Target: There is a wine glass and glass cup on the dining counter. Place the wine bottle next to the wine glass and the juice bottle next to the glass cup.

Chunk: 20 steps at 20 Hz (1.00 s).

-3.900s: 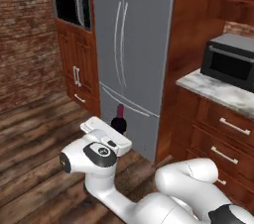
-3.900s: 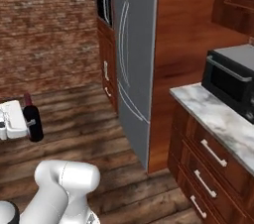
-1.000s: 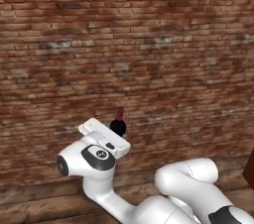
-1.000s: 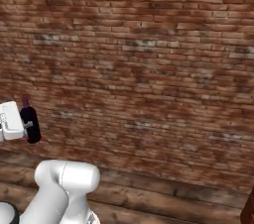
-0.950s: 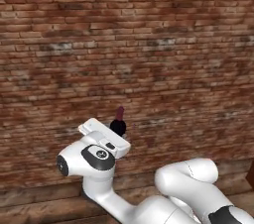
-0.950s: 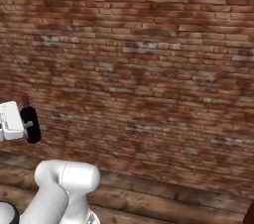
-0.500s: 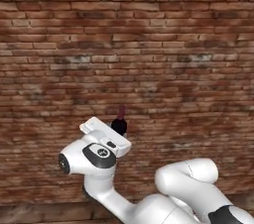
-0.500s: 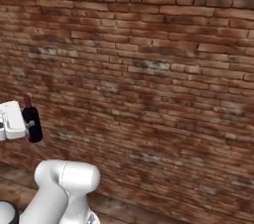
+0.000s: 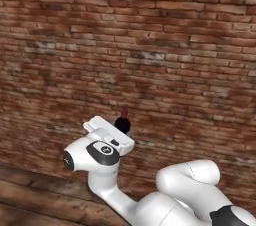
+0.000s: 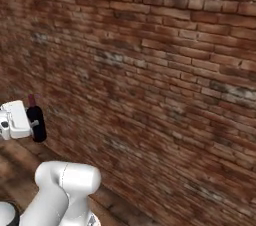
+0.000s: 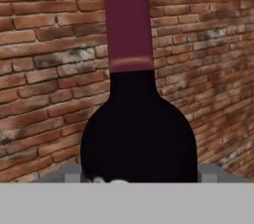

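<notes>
1. A red-brown brick wall (image 9: 165,45) stood across the far side, with a strip of wooden floor (image 9: 30,195) at its foot.
2. The wine bottle (image 11: 138,134) – dark body, long dark-red neck – was upright, carried in the air before the wall.
3. The hand (image 10: 31,122) was clamped on the bottle's body – neck rising clear above it.

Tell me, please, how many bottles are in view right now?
1: a slim dark glass bottle with a dark-red neck, held upright in the gripper before the red-brown brick wall.
</notes>
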{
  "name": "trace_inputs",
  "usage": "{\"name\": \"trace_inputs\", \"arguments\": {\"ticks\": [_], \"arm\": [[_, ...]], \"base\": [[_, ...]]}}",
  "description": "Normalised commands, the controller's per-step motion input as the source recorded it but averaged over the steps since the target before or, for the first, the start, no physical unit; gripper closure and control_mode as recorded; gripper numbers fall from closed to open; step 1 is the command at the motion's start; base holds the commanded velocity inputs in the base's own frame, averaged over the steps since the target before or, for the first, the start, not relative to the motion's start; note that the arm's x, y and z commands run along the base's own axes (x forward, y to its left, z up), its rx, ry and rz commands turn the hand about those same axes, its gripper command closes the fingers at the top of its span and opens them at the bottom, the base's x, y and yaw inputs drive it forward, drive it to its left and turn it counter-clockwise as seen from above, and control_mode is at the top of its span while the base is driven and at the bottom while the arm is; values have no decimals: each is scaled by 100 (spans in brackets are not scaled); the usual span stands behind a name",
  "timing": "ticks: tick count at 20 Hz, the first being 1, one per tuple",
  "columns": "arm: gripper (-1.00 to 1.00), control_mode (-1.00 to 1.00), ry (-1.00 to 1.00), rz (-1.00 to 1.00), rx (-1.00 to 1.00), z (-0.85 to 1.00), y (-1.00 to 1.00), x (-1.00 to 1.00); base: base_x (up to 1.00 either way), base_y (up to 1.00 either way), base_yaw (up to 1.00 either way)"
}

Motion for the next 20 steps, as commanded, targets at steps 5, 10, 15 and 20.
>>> {"name": "trace_inputs", "arguments": {"ticks": [5,10,15,20], "arm": [[100,100,0,0,0,0,0,0],[100,100,0,0,0,0,0,0],[100,100,0,0,0,0,0,0],[100,100,0,0,0,0,0,0]], "base": [[8,47,63],[28,27,67],[53,15,59],[75,10,45]]}}
